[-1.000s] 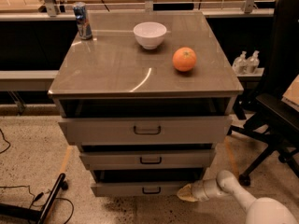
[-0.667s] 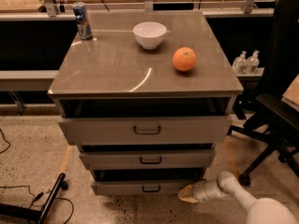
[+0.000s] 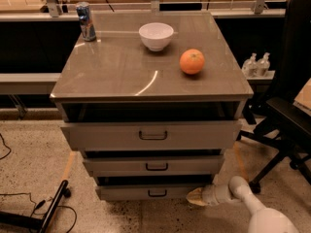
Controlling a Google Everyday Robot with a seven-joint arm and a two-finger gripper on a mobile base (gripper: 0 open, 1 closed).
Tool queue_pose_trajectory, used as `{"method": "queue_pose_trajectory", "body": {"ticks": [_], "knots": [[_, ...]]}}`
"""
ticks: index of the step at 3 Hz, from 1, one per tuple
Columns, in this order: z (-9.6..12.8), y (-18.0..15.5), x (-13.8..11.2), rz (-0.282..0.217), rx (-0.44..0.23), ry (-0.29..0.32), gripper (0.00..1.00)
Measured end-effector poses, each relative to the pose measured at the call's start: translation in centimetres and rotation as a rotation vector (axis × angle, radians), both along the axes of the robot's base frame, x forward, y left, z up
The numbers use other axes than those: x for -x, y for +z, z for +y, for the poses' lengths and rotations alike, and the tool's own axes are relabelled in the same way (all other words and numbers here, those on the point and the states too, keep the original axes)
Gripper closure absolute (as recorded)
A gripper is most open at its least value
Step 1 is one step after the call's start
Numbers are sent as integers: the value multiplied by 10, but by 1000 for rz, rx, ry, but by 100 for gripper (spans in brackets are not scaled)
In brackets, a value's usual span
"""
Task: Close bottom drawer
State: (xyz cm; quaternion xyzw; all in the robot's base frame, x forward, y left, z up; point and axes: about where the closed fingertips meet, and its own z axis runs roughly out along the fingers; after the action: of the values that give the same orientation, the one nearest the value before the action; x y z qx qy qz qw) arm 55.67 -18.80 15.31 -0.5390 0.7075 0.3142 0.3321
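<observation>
Grey-beige bottom drawer (image 3: 126,193) is pulled out a bit, lowest of the three, with a dark gap above its front panel. The gripper (image 3: 194,197) sits low on the right, its tan tip right at the right end of that front panel. The fingers look pinched together into one wedge, holding nothing. Compared with a second ago, things have moved slightly: drawer sticks out a little less and the gripper is a bit further forward, toward the cabinet. The middle drawer (image 3: 194,166) and top drawer (image 3: 97,135) are also partly out. Up top: white bowl (image 3: 156,35), orange (image 3: 192,61), can (image 3: 86,14) at the back left.
</observation>
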Motion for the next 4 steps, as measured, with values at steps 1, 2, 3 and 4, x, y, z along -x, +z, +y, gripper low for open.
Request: {"method": "queue_pose_trajectory", "body": {"ticks": [1, 2, 3, 4], "knots": [[-1, 2, -12, -17, -28, -18, 100], [-1, 2, -13, -20, -28, -17, 100], [2, -1, -2, -6, -13, -3, 100], [-3, -5, 27, 19, 13, 8, 100]]}}
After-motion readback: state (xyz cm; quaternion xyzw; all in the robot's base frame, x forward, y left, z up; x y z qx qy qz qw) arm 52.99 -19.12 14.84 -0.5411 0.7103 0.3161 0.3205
